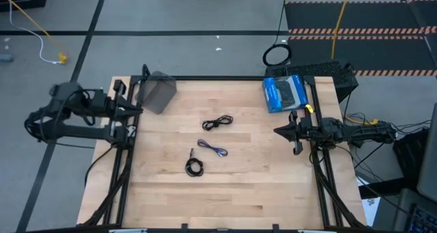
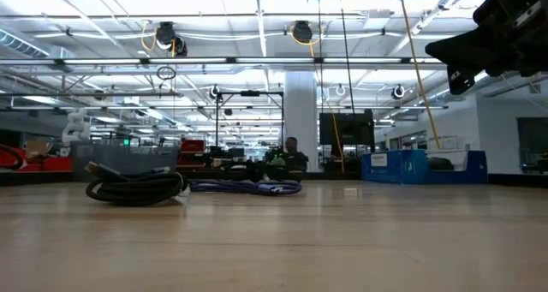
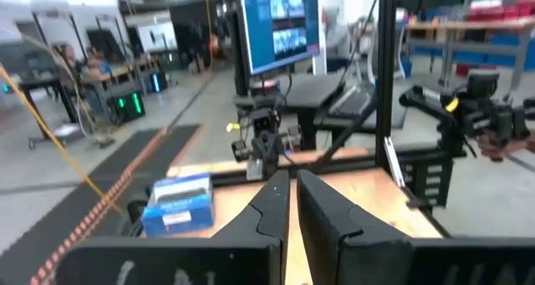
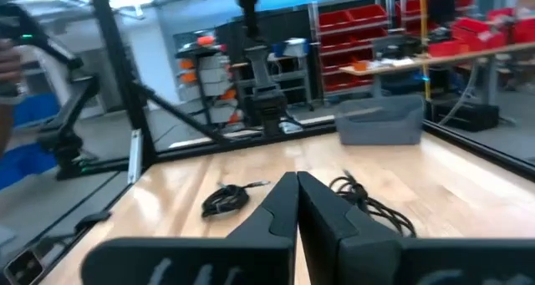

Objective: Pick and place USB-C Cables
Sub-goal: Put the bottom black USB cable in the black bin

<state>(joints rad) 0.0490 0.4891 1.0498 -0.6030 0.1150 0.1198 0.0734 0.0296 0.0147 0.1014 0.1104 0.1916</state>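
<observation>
Three USB-C cables lie flat near the middle of the table. A loose black bundle [image 1: 217, 122] [image 4: 372, 203] is farthest, a purple-blue one [image 1: 213, 148] [image 2: 248, 187] lies in the middle, and a tight black coil [image 1: 194, 167] [image 2: 135, 187] [image 4: 226, 200] is nearest. My left gripper [image 1: 138, 110] [image 3: 289, 203] is shut and raised at the table's left edge. My right gripper [image 1: 278, 130] [image 4: 297, 193] is also shut and held high at the right edge, pointing toward the cables. Neither touches anything.
A grey bin [image 1: 158, 93] [image 4: 380, 122] stands at the far left corner and a blue box [image 1: 285, 93] [image 3: 180, 203] at the far right corner. A black ring-shaped coil [image 1: 276, 55] and a yellow cord [image 1: 31, 21] lie on the floor beyond the table. Bare wood surrounds the cables.
</observation>
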